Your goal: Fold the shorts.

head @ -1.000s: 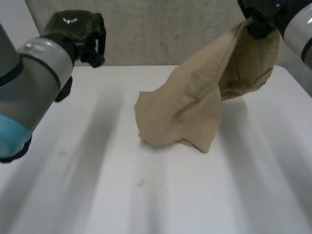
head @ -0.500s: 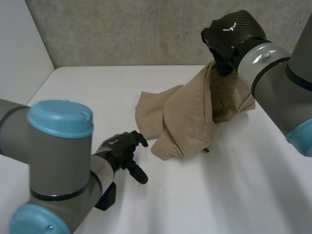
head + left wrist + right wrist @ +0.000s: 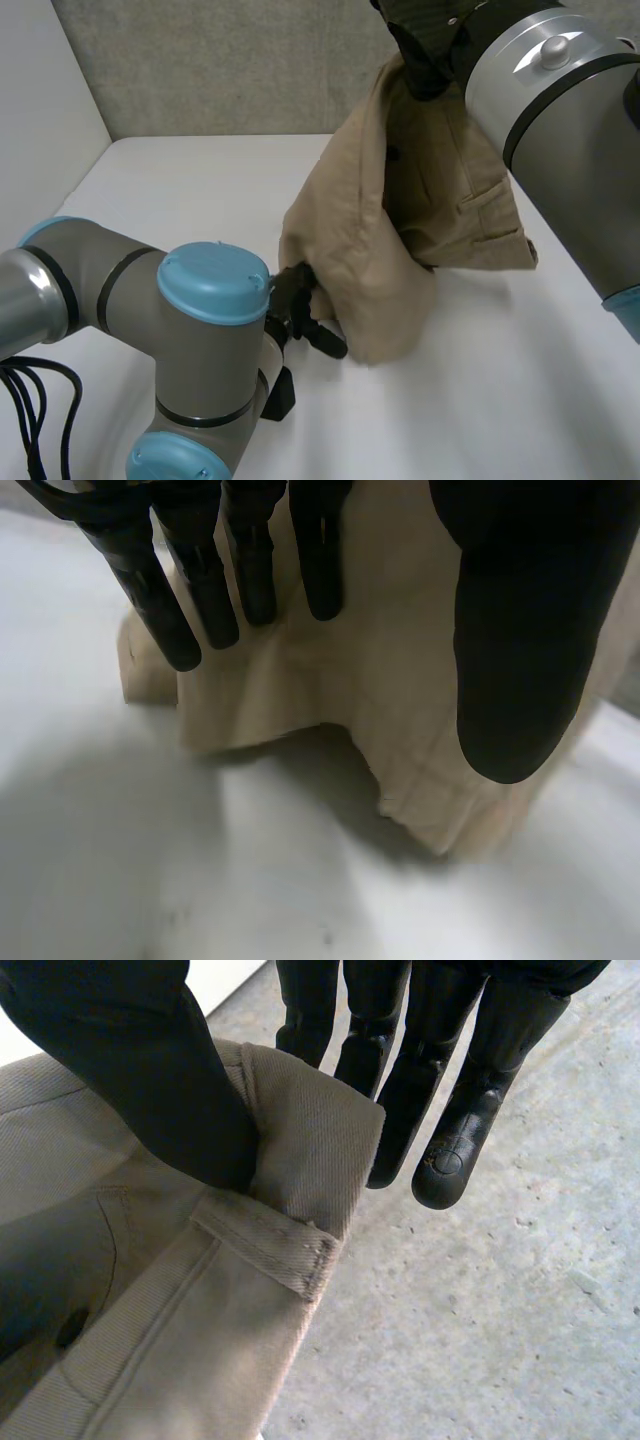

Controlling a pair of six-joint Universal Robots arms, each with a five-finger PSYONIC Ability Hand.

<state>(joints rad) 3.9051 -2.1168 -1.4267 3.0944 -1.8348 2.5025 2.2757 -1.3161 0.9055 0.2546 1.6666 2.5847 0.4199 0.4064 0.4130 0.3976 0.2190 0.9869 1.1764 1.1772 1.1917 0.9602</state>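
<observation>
The tan shorts (image 3: 400,220) hang from my right hand (image 3: 430,45), which is raised high over the far side of the table. In the right wrist view that hand (image 3: 130,1050) pinches the shorts' waistband (image 3: 300,1140) between thumb and fingers, next to a belt loop. The shorts' lower end hangs loose just over the white table (image 3: 500,400). My left hand (image 3: 300,310) is low over the table at the shorts' lower edge. In the left wrist view its fingers (image 3: 200,590) are straight and its thumb stands apart, all in front of the cloth (image 3: 380,700) with nothing gripped.
My left arm's bent elbow with its blue cap (image 3: 210,290) stands in the near left part of the table. A grey wall (image 3: 200,70) runs along the back and a white wall (image 3: 40,130) along the left side.
My right hand has moved the shorts to the left at about the same height. My left arm has come down from up high to the table, opened its hand and moved in to the shorts' lower edge.
</observation>
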